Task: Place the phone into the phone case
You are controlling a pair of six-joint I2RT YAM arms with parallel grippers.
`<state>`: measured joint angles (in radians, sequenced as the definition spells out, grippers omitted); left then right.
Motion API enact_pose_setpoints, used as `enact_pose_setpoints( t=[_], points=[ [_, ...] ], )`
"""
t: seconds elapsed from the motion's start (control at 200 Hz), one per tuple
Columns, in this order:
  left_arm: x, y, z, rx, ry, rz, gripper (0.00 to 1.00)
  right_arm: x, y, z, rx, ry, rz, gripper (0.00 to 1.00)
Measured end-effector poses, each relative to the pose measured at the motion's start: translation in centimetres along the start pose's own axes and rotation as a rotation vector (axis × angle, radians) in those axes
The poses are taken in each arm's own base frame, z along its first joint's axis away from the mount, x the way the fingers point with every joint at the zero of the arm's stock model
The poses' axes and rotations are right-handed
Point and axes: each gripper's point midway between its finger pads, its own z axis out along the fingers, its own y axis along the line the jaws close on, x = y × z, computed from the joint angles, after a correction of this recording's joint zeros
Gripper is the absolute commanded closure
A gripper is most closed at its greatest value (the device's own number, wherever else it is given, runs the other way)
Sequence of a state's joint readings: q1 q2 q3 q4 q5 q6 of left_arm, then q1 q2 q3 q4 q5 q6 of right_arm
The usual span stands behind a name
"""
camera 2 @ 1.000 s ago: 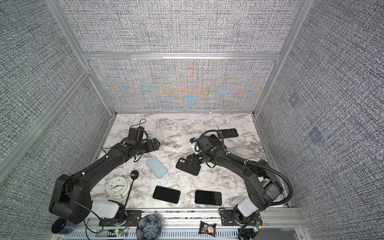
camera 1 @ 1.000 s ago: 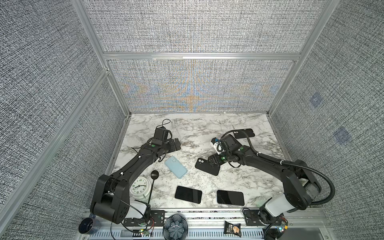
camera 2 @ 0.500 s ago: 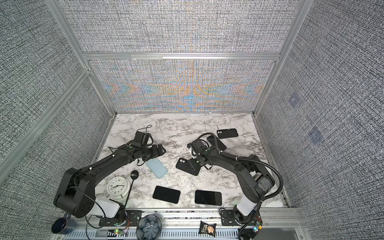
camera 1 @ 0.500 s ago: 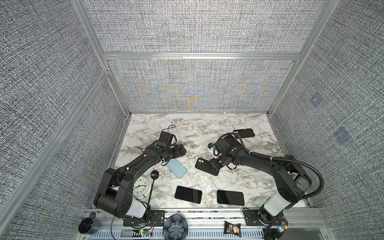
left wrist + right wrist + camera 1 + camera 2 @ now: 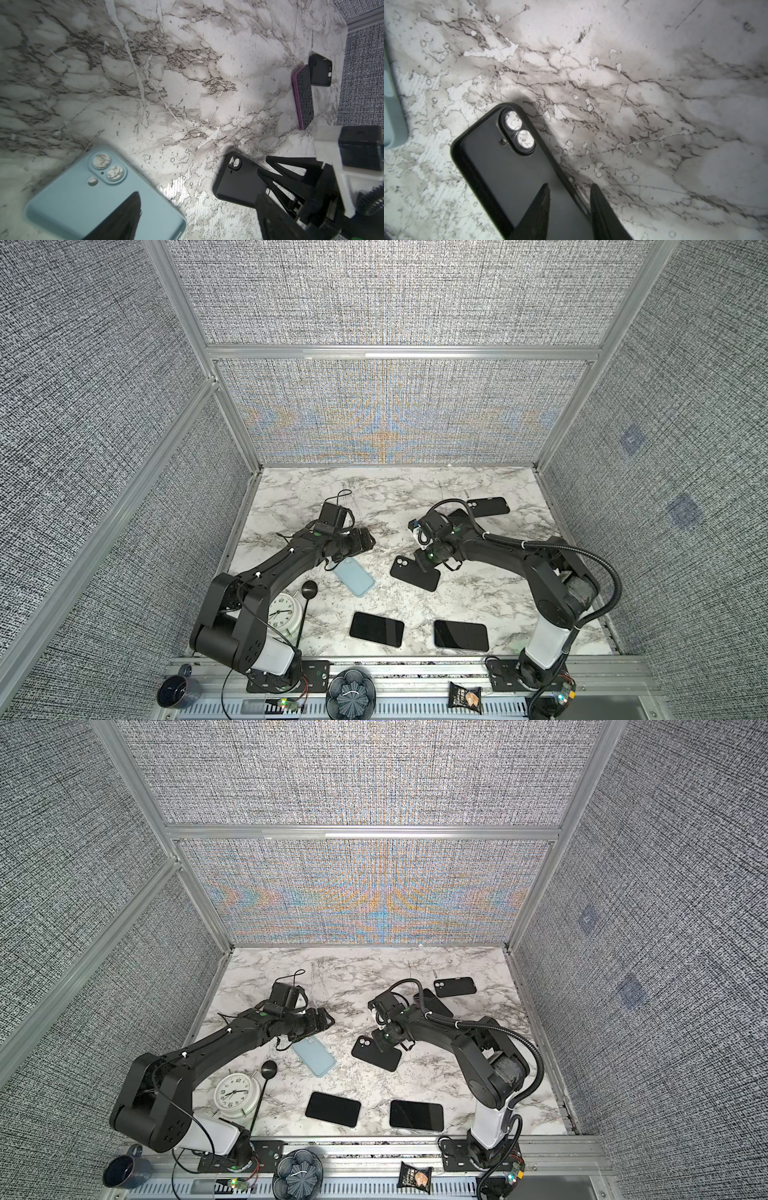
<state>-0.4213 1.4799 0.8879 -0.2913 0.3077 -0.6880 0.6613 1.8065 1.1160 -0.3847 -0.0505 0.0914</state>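
**A:** Right arm, status?

**B:** Right gripper (image 5: 570,185) is down on the black phone case (image 5: 508,170). The case lies open side up on the marble table (image 5: 654,83), with marble showing through its camera cut-outs. One finger (image 5: 542,207) sits on the case floor and the other is outside the long side wall. The jaws straddle that wall with a narrow gap. Whether the pads press on it I cannot tell, as the wrist view is dim there.

**A:** Left arm?

**B:** Left gripper (image 5: 365,542) has its jaws wide apart and holds nothing. It hangs just beside the far end of the light blue case (image 5: 354,578), which is also open side up. In the left wrist view one finger (image 5: 128,216) shows in front of that case's floor.

**A:** The two cases, relative position?

**B:** Near each other at mid-table, not touching. The blue one is on the left arm's side.

**A:** Phones?

**B:** Black phone (image 5: 376,628) and second black phone (image 5: 460,635) lie flat, screens up, side by side near the front edge. They are apart from each other and well apart from both grippers. Neither is in a case.

**A:** Anything else noted?

**B:** A spare black case (image 5: 488,506) lies far back on the right. A white alarm clock (image 5: 284,612) stands by the left arm's base.
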Motion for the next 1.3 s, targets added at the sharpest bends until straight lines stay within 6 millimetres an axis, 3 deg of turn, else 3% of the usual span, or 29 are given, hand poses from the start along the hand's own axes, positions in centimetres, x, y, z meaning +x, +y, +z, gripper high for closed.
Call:
enact_pose_setpoints(
  t=[0.285,0.785,1.145,1.301],
  points=[
    [0.6,-0.1,0.5,0.002,0.021,-0.007,0.13,-0.1,0.0,0.6,0.000,0.000,0.005,0.90],
    [0.9,-0.3,1.0,0.004,0.032,-0.006,0.13,-0.3,-1.5,0.2,0.070,-0.037,0.051,0.98],
    [1.3,-0.6,1.6,0.007,0.044,0.002,0.13,-1.9,-3.6,0.2,0.114,-0.066,0.134,0.97],
    [1.6,-0.9,1.8,0.009,0.048,0.011,0.13,-1.7,-3.9,0.8,0.120,-0.050,0.148,0.77]
  ],
)
